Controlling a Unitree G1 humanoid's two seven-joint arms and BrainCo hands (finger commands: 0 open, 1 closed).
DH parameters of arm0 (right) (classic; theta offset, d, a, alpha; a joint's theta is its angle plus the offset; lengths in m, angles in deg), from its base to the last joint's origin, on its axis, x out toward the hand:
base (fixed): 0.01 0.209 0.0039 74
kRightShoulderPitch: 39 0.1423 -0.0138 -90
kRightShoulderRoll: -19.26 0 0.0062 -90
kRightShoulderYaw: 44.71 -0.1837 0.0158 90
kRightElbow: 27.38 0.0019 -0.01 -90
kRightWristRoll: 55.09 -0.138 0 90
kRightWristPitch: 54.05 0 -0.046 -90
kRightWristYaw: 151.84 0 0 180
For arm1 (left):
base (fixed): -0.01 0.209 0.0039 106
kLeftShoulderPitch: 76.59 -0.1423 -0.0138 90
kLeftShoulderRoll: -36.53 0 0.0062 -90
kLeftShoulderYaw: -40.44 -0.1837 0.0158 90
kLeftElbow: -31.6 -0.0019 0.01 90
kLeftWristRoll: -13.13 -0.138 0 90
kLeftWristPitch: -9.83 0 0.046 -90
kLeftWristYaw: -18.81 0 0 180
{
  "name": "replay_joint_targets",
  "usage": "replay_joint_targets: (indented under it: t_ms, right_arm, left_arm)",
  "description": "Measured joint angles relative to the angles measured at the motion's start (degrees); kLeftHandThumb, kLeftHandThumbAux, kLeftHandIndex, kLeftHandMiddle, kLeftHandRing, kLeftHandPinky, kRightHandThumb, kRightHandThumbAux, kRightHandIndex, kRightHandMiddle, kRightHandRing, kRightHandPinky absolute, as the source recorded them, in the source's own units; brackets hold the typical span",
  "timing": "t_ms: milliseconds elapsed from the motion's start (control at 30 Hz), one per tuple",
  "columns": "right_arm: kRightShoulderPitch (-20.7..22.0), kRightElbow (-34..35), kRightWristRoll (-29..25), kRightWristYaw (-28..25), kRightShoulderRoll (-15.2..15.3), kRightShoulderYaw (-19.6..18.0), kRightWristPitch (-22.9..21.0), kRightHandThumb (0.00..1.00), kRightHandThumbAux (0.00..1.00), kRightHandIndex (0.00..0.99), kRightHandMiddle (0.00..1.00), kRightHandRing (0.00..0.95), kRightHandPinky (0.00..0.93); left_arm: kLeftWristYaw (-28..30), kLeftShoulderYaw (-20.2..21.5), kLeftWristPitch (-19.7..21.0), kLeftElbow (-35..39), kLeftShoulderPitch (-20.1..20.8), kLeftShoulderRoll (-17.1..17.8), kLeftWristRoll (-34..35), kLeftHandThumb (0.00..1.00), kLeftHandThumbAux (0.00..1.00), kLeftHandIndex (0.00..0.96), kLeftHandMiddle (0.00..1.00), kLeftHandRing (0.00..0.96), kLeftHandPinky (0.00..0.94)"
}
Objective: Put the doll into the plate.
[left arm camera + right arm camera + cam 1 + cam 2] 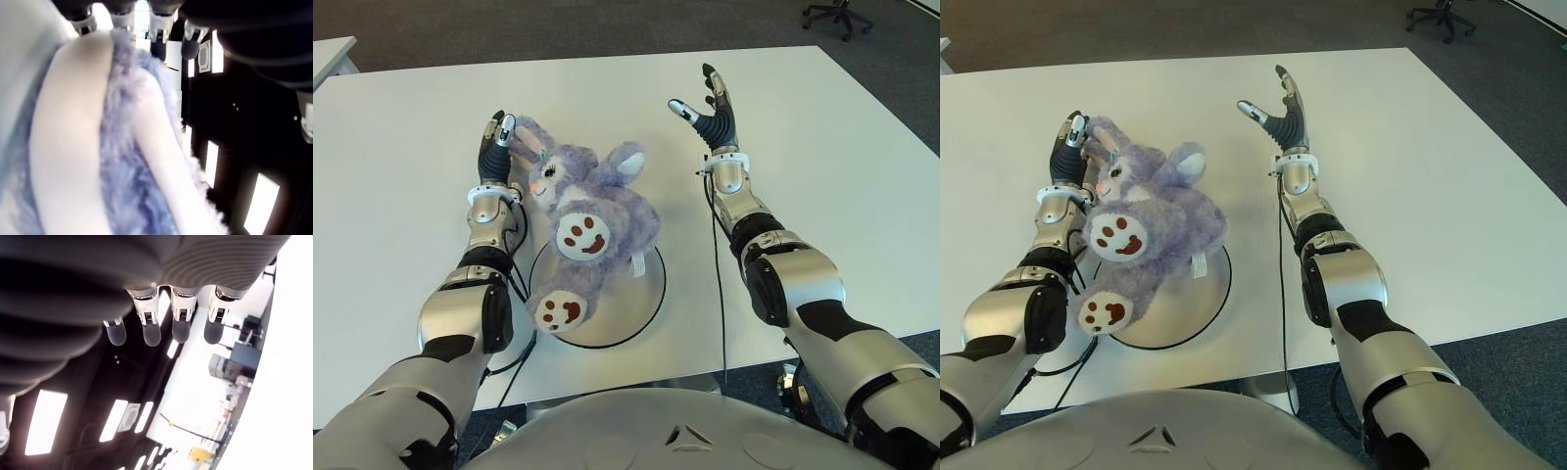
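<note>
In the left eye view, you had the doll lying mostly across the plate: its body and one foot sat over the disc, the other foot hung past the plate's near-left rim, and its head and ears reached beyond the far rim onto the bench. Your left robot hand was at the doll's head, on its left side, touching the ear. The placing looked nearly done; letting go and perhaps nudging the doll inward seemed to be what remained.

In the right eye view, your right robot hand stood apart from the doll on its right, fingers spread and holding nothing. The bench was bare all round it, so you had free room to pull back. The plate sat close to the bench's near edge, and the overhanging foot lay nearest that edge.

In the left wrist view, the fingertips lay against the doll's ear; you could not tell whether they gripped it.

In the right wrist view, the fingers were extended with nothing between them.
</note>
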Motion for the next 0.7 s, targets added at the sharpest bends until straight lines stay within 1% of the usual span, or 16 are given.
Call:
replay_joint_targets:
  t_ms: [400, 700]
  right_arm:
    - [0.02, 0.45, -0.57, -1.03, -0.25, -0.79, 0.00, 0.000, 0.566, 0.000, 0.000, 0.000, 0.000]
    - [0.03, 0.79, -1.42, -1.36, -1.07, -1.16, -0.17, 0.000, 0.553, 0.000, 0.000, 0.000, 0.000]
  left_arm:
    - [0.03, 0.00, -0.03, 0.00, 0.01, 0.03, -0.01, 0.000, 0.351, 0.000, 0.091, 0.030, 0.000]
    - [0.03, 0.08, -0.02, 0.00, 0.02, 0.03, 0.36, 0.000, 0.356, 0.000, 0.085, 0.028, 0.000]
